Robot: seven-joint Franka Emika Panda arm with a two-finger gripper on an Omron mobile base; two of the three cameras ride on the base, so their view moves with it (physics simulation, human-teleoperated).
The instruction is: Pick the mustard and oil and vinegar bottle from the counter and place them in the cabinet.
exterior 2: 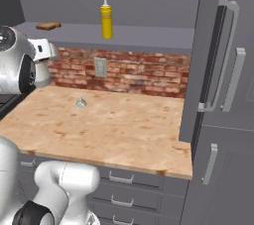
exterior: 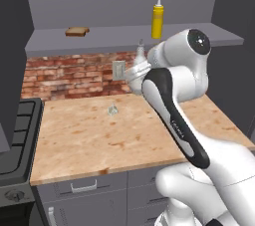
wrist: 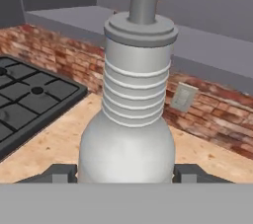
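The yellow mustard (exterior: 157, 21) (exterior 2: 106, 20) stands upright on the grey cabinet shelf (exterior: 114, 36) (exterior 2: 149, 35). The pale pear-shaped oil and vinegar bottle (wrist: 132, 94) is up in the air above the back of the counter (exterior: 89, 135) (exterior 2: 119, 125). My gripper (wrist: 126, 173) is shut on its bulbous base, a dark finger (wrist: 62, 172) on either side. In the left base view the bottle's narrow top (exterior: 141, 51) pokes up from the hand, just below the shelf's front edge and left of the mustard.
A slice of bread (exterior: 77, 31) (exterior 2: 48, 26) lies on the shelf at the left. A tiny clear glassy object (exterior: 112, 111) (exterior 2: 80, 102) sits mid-counter. A black stove (exterior: 15, 135) (wrist: 29, 94) borders the counter's left; tall grey doors (exterior 2: 223, 70) close off the right.
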